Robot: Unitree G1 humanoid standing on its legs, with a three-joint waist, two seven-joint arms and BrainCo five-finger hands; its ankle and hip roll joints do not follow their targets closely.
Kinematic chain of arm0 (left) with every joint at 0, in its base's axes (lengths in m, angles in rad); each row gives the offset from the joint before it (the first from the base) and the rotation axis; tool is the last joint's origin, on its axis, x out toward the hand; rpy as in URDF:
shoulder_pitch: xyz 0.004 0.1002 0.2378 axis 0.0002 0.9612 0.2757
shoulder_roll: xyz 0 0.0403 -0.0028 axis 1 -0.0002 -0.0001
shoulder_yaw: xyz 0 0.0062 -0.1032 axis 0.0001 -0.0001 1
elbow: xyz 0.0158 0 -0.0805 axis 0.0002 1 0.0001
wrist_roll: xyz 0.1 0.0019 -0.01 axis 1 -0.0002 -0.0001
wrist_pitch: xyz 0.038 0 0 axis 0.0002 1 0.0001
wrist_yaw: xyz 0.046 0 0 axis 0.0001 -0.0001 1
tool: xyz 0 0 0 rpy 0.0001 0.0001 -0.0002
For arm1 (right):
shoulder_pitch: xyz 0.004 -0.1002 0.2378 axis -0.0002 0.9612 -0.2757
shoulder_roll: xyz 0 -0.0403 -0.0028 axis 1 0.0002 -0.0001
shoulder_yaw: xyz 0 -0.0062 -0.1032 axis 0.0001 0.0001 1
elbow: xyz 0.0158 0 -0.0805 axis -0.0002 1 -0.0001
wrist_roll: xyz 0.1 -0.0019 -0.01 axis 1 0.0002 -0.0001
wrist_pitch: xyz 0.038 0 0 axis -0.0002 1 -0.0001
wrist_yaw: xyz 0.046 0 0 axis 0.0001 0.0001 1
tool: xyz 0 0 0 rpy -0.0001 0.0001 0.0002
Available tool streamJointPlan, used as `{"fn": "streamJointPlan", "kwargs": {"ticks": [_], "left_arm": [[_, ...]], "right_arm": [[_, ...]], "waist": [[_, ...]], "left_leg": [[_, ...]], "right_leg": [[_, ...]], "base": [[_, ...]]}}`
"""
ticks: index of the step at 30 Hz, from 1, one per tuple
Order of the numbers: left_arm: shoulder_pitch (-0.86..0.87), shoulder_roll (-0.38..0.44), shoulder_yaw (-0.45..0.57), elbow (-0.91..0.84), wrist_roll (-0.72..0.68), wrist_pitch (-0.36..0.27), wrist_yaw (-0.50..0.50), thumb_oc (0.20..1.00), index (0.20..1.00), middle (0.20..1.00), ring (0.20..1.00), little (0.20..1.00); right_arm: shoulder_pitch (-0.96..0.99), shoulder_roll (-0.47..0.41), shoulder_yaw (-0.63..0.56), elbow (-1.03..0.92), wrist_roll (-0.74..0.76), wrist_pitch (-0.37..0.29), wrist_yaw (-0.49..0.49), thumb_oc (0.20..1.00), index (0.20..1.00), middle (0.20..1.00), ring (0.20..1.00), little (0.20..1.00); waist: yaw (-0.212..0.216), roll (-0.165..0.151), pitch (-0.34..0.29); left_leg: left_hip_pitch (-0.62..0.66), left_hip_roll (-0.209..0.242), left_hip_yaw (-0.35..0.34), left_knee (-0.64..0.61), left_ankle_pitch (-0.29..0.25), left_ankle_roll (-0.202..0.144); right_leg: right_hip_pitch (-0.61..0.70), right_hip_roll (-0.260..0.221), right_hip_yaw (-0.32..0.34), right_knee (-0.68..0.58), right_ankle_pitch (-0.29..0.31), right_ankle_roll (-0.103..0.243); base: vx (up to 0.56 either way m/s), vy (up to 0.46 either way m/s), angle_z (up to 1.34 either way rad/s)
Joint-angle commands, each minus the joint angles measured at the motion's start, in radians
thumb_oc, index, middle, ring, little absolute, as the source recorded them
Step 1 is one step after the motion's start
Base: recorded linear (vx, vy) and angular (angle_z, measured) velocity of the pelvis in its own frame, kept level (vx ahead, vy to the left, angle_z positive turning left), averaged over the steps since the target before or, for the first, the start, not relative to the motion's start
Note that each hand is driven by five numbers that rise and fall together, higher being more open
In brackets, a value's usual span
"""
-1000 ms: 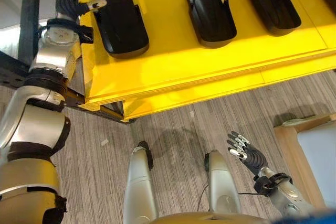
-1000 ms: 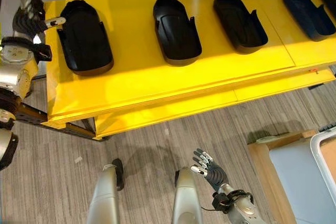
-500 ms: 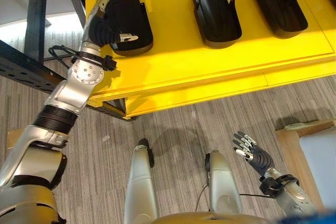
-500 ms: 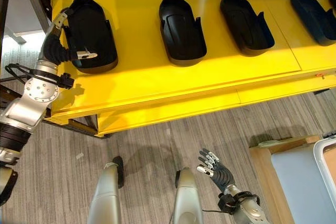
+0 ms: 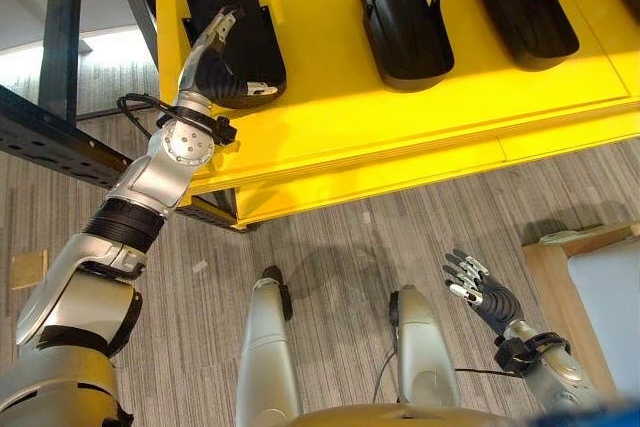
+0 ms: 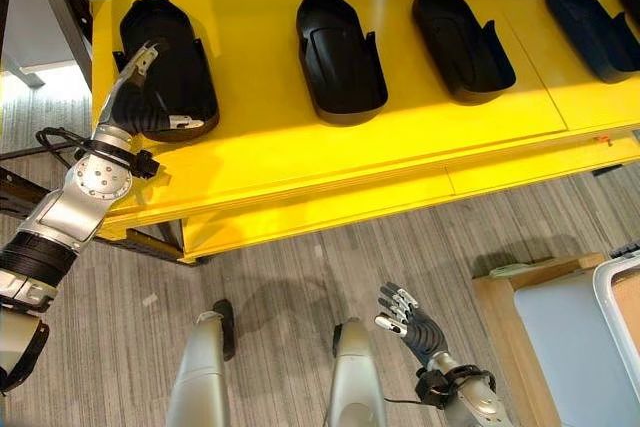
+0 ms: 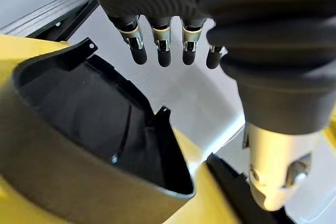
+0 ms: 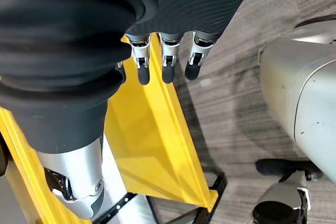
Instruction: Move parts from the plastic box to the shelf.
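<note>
Shifted slightly since half a second ago: left hand point(image 6: 140, 97), fingers relaxed and holding nothing, over leftmost black moulded plastic part point(image 6: 178, 57) on yellow shelf point(image 6: 300, 162). Several parts shelved already. Right hand point(image 6: 408, 319) hangs loose and empty.

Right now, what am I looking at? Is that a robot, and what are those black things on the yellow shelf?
Yes, it is a robot with two arms and hands like ours. Two pictures come from cameras in its head, looking down. The other two come from small cameras on its wrists, so its own fingers look huge there.

The yellow shelf has black plastic parts standing in a row. The robot's left hand reaches up to the leftmost black part, at that part's near left side. Its fingers are straight, not wrapped round the part, so it holds nothing.

The right hand hangs low over the striped floor, open and holding nothing. At the lower right is the edge of a wooden table.
</note>
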Motion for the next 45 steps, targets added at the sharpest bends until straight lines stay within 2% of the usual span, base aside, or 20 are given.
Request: {"fn": "streamJointPlan", "kwargs": {"ticks": [1, 8, 14, 20, 29, 37, 45], "left_arm": [[-0.076, 0.003, 0.004, 0.023, 0.072, -0.015, -0.007, 1.000, 1.000, 1.000, 1.000, 1.000], [-0.072, 0.000, 0.001, 0.046, 0.086, 0.000, -0.043, 1.000, 1.000, 1.000, 1.000, 1.000], [-0.112, -0.004, -0.045, 0.113, 0.107, 0.017, -0.075, 1.000, 1.000, 1.000, 1.000, 1.000], [-0.192, -0.005, -0.108, 0.188, 0.109, 0.033, -0.103, 1.000, 1.000, 1.000, 1.000, 1.000], [-0.311, -0.001, -0.246, 0.266, 0.256, 0.069, -0.177, 1.000, 1.000, 1.000, 1.000, 1.000], [-0.347, 0.001, -0.311, 0.233, 0.352, 0.063, -0.204, 1.000, 1.000, 1.000, 1.000, 1.000], [-0.330, -0.012, -0.293, 0.189, 0.303, 0.067, -0.260, 1.000, 1.000, 1.000, 1.000, 1.000]], "right_arm": [[0.038, -0.043, -0.052, -0.061, 0.013, -0.044, 0.006, 1.000, 1.000, 1.000, 1.000, 1.000], [0.040, -0.036, -0.062, -0.062, 0.012, -0.039, 0.004, 1.000, 1.000, 1.000, 1.000, 1.000], [0.044, -0.040, -0.065, -0.063, 0.006, -0.031, 0.008, 1.000, 1.000, 1.000, 1.000, 1.000], [0.048, -0.041, -0.060, -0.060, 0.005, -0.026, 0.016, 1.000, 1.000, 1.000, 1.000, 1.000], [0.051, -0.050, -0.057, -0.062, 0.004, -0.012, 0.031, 1.000, 1.000, 1.000, 1.000, 1.000], [0.045, -0.062, -0.060, -0.073, 0.010, -0.016, 0.039, 1.000, 1.000, 1.000, 1.000, 1.000], [0.042, -0.057, -0.071, -0.074, -0.008, -0.009, 0.048, 1.000, 1.000, 1.000, 1.000, 1.000]], "waist": [[0.001, 0.024, -0.010], [0.003, 0.024, -0.007], [-0.002, 0.022, -0.005], [-0.008, 0.024, -0.004], [-0.014, 0.023, 0.001], [-0.014, 0.025, 0.000], [-0.010, 0.031, -0.001]], "left_leg": [[0.064, 0.089, -0.041, 0.017, -0.097, -0.034], [0.055, 0.087, -0.042, 0.027, -0.101, -0.030], [0.050, 0.086, -0.043, 0.038, -0.106, -0.026], [0.047, 0.085, -0.040, 0.043, -0.108, -0.025], [0.046, 0.085, -0.039, 0.049, -0.113, -0.024], [0.039, 0.085, -0.038, 0.059, -0.118, -0.021], [0.039, 0.079, -0.040, 0.060, -0.121, -0.020]], "right_leg": [[0.095, -0.017, 0.025, -0.090, 0.052, -0.049], [0.089, -0.016, 0.026, -0.083, 0.050, -0.048], [0.086, -0.016, 0.029, -0.080, 0.051, -0.047], [0.084, -0.017, 0.031, -0.076, 0.051, -0.045], [0.080, -0.015, 0.035, -0.066, 0.047, -0.043], [0.075, -0.014, 0.036, -0.061, 0.043, -0.044], [0.078, -0.014, 0.035, -0.059, 0.040, -0.045]], "base": [[0.00, 0.000, 0.00], [0.00, 0.000, 0.00], [0.00, 0.000, 0.00], [0.00, 0.000, 0.00], [0.00, 0.000, 0.00], [0.00, 0.000, 0.00], [0.00, 0.000, 0.00]]}}
